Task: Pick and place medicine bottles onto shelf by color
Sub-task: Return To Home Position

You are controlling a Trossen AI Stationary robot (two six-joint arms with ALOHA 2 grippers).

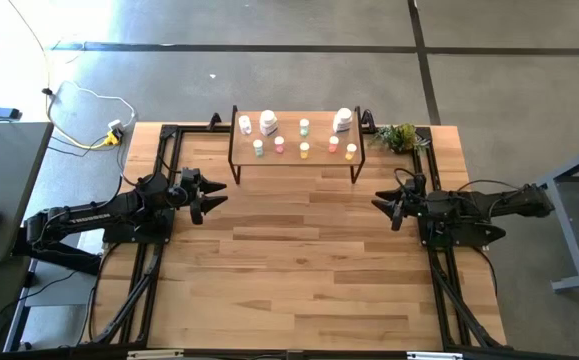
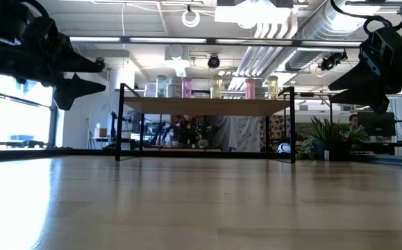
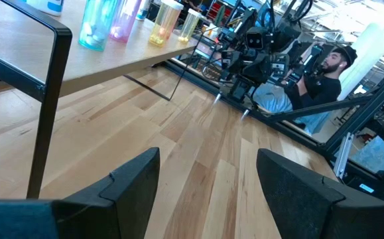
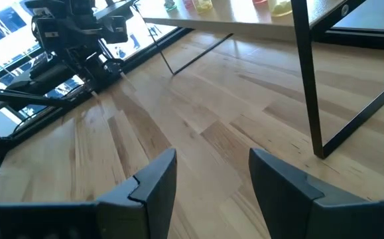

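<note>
Light-wood, black-legged shelf (image 1: 289, 118): holds small white and coloured medicine bottles (image 1: 268, 123).
Left gripper (image 1: 219, 197): apart, empty.
Right gripper (image 1: 378, 204): apart, empty.
Homing: best retreat clear of shelf legs.

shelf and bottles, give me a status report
Left gripper and right gripper: jaws open, empty, above table at its sides. Bottles standing on shelf, none on table. Plant by shelf end, clear of arms.

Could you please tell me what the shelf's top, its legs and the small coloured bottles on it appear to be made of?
The shelf top looks like pale wood or wood laminate, with a matte finish and faint grain. Its legs look like thin black-painted metal, straight and square-edged. The small coloured bottles seem to be translucent plastic, since light shows through them; glass cannot be ruled out.
</note>
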